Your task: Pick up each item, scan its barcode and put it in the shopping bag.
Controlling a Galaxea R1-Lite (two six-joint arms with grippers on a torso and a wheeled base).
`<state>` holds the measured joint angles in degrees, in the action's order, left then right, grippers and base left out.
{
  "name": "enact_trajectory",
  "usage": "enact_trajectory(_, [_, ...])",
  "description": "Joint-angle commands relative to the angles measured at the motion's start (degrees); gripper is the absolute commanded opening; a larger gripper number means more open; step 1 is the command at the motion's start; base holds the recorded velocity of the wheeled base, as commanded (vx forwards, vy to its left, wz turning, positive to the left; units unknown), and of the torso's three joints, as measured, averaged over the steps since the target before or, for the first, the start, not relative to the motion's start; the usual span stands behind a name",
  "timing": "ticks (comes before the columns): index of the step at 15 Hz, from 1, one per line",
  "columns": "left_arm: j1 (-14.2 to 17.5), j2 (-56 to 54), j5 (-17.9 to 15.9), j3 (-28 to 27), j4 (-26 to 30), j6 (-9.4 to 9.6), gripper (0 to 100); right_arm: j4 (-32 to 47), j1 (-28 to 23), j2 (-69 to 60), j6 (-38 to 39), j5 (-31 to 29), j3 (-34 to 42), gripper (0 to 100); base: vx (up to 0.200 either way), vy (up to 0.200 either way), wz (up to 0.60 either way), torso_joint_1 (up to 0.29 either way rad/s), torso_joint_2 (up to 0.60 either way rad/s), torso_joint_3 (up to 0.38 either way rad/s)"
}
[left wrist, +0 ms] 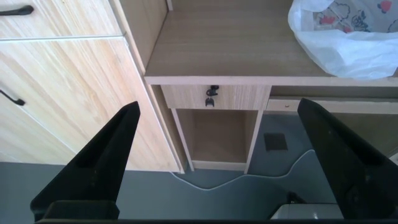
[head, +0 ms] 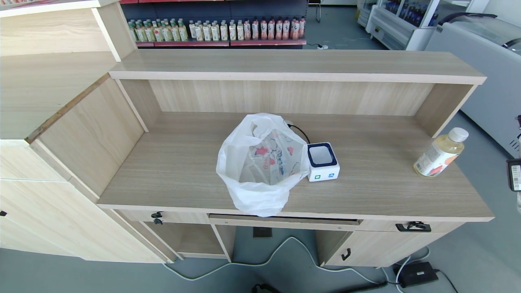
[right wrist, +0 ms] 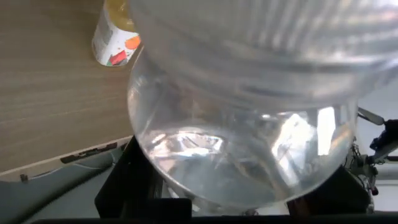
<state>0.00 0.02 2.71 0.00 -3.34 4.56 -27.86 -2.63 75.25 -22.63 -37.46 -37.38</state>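
A white plastic shopping bag (head: 260,162) stands open mid-counter, its edge also in the left wrist view (left wrist: 348,37). Touching its right side is a small white scanner box (head: 322,161) with a dark window on top. A pale yellow drink bottle (head: 440,153) with a white cap stands tilted near the counter's right end, also seen from the right wrist (right wrist: 115,37). My right gripper (right wrist: 236,193) is shut on a clear plastic bottle (right wrist: 249,93) off the counter's right end; the gripper's barcode label (head: 515,175) shows at the head view's right edge. My left gripper (left wrist: 217,109) hangs open below the counter's front left corner.
The wooden counter (head: 183,162) has a raised back shelf (head: 293,65) and side walls at both ends. A black cable (head: 300,131) runs behind the scanner. Drawers and an open cubby (left wrist: 217,137) sit under the front edge. Store shelves with bottles (head: 220,30) stand behind.
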Motion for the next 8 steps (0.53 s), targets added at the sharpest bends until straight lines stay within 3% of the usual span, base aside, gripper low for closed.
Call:
enact_trajectory(1, [0.0, 0.0, 0.0, 0.0, 0.0, 0.01, 100, -5.3, 0.0, 5.3, -4.4, 1.3, -0.6, 0, 0.0, 0.0, 0.0, 0.0, 0.0, 0.0])
enact_trajectory(2, [0.0, 0.0, 0.0, 0.0, 0.0, 0.01, 100, -6.9, -0.1, 6.6, -5.2, 3.2, -1.3, 0, 0.0, 0.0, 0.0, 0.0, 0.0, 0.0])
enact_trajectory(3, [0.0, 0.0, 0.0, 0.0, 0.0, 0.01, 100, -11.6, -0.8, 9.9, -7.1, 10.4, -3.1, 0, 0.0, 0.0, 0.0, 0.0, 0.0, 0.0])
enact_trajectory(7, [0.0, 0.0, 0.0, 0.0, -0.1, 0.01, 100, -27.5, -7.0, 17.8, -27.4, 33.6, -6.2, 0, 0.0, 0.0, 0.6, -0.061, -0.03, -0.085])
enact_trajectory(8, [0.0, 0.0, 0.0, 0.0, 0.0, 0.01, 100, -28.2, -7.0, 18.7, -28.8, 35.5, -7.0, 0, 0.0, 0.0, 0.6, -0.036, -0.03, -0.036])
